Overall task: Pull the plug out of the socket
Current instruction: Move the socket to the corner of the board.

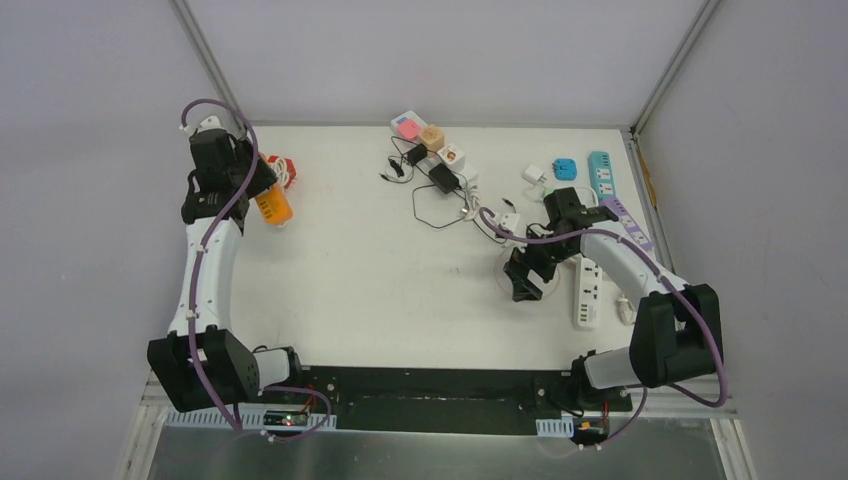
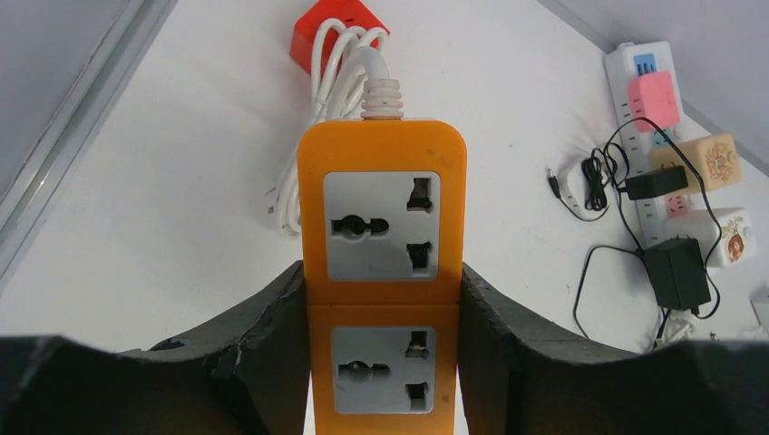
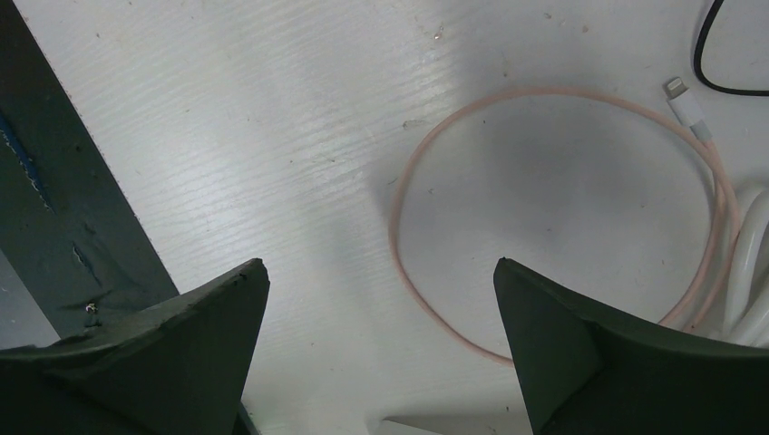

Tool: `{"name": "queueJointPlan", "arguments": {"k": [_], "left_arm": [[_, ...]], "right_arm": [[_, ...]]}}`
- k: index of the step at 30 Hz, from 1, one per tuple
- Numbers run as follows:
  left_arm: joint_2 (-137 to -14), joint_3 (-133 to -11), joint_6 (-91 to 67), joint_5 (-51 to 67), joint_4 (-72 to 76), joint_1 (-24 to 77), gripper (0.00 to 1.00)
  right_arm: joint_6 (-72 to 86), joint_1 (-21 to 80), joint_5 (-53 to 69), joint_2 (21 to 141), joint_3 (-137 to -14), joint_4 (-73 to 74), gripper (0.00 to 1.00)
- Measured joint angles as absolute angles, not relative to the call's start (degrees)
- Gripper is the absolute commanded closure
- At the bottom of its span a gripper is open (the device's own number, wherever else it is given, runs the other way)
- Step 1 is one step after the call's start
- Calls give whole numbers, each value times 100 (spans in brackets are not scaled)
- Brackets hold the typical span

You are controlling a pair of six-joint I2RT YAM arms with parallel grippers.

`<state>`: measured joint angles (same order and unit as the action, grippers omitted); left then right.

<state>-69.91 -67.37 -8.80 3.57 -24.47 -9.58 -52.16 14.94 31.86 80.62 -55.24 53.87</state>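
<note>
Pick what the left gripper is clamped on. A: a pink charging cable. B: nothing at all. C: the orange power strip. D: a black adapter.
C: in the left wrist view the left gripper has its jaws pressed against both long sides of the orange power strip.

Pink cable loop [image 3: 395,222], red block [image 2: 306,43], maybe charger

Open across mid table [image 1: 340,280]; blocked at the back by plugs [image 1: 432,137] and cables [image 1: 396,170], at right by strips [image 1: 587,292].
</note>
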Motion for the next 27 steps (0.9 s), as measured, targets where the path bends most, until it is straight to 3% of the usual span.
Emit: {"name": "queueJointPlan", "arguments": {"k": [5,11,27], "left_arm": [[-7116,-6737,-1004,799,-2451,-1092,100],[-7216,-6976,-1468,2193,-2436,-1026,100],[-7588,-7572,-2010,3124,-1973,749,100]], "right_arm": [[-5221,1531,3166,8071,-5524,5393,0],[-5214,1531,3131,8071,-5540,5430,0],[-5048,740,3505,7909,-5798,5603,0]]}}
